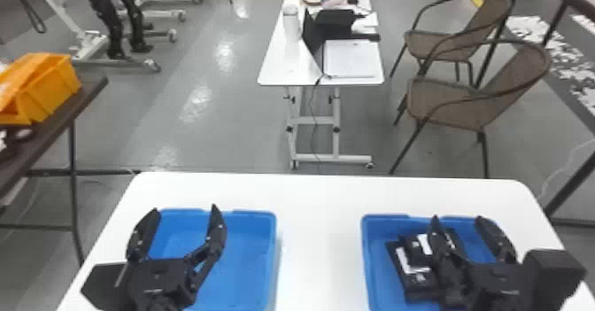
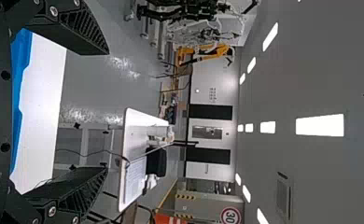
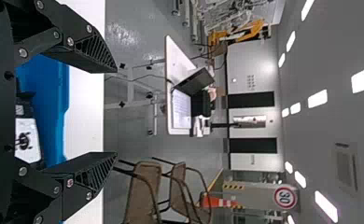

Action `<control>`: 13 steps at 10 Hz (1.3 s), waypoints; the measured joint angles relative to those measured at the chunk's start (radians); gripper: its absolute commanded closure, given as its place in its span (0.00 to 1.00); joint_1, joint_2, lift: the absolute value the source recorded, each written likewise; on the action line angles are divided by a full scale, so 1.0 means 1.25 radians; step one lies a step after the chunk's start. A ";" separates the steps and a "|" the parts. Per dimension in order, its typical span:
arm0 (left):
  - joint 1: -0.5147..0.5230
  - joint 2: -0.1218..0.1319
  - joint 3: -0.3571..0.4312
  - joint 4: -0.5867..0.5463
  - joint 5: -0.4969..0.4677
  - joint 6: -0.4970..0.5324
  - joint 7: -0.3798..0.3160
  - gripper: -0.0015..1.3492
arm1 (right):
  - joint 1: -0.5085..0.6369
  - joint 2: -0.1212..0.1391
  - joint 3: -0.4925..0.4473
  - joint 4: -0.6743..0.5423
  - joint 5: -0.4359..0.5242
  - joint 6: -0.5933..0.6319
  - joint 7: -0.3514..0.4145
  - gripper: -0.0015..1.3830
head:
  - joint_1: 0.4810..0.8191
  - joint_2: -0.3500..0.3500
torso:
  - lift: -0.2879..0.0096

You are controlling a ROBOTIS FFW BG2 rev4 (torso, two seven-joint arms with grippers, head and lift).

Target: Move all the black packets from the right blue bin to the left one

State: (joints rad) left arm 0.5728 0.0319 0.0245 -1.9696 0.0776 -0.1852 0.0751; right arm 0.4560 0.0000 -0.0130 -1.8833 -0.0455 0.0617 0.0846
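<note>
Both claws are spread and empty. The black packets lie overlapped beneath and beside the right claw, inside the right blue bin. Because they overlap, a closing finger could pinch two or shove one deeper; the claw's own body hides part of the pile, inviting a poor grip. The bin wall around the right claw could catch a finger going down. Across the counter, the left claw hangs over the left blue bin, so it may block a drop there. Well beyond both claws stand a laptop and chairs.
</note>
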 measured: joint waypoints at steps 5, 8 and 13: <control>0.000 0.003 -0.001 -0.001 0.019 0.026 -0.001 0.11 | -0.110 -0.019 -0.079 0.184 -0.077 0.127 -0.022 0.31 | 0.63 0.47 | 0.97; -0.002 0.013 -0.005 -0.002 0.033 0.043 -0.001 0.11 | -0.185 -0.055 -0.079 0.280 -0.080 0.145 -0.002 0.31 | 0.63 0.44 | 0.97; -0.004 0.015 -0.002 -0.002 0.037 0.053 -0.005 0.11 | -0.297 -0.060 -0.051 0.429 -0.035 0.166 0.112 0.30 | 0.63 0.51 | 0.97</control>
State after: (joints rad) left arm 0.5676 0.0506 0.0220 -1.9727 0.1242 -0.1189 0.0689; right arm 0.0845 -0.0751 -0.0762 -1.3469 -0.0894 0.2697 0.2241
